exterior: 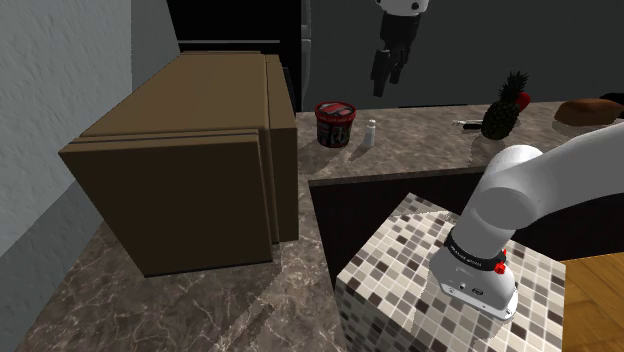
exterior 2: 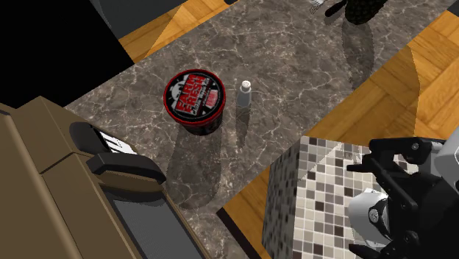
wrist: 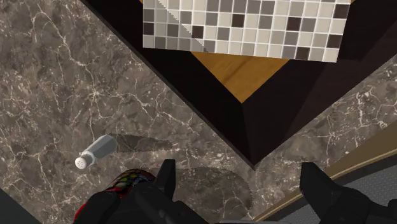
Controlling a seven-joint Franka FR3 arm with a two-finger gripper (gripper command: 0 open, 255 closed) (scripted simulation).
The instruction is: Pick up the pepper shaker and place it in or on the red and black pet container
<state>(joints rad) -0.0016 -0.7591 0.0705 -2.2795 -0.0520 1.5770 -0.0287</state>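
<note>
The pepper shaker (exterior 2: pixel 244 93) is grey, white-capped, upright.

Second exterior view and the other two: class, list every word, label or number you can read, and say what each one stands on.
"FARM FRESH": red letters on the lid of the red and black container; blurred, so this reading is likely, not certain.
Smaller print on that lid: too small to read.
Label on the container's side, shoulder view: too blurred to read.
Shaker: no text visible.
</note>
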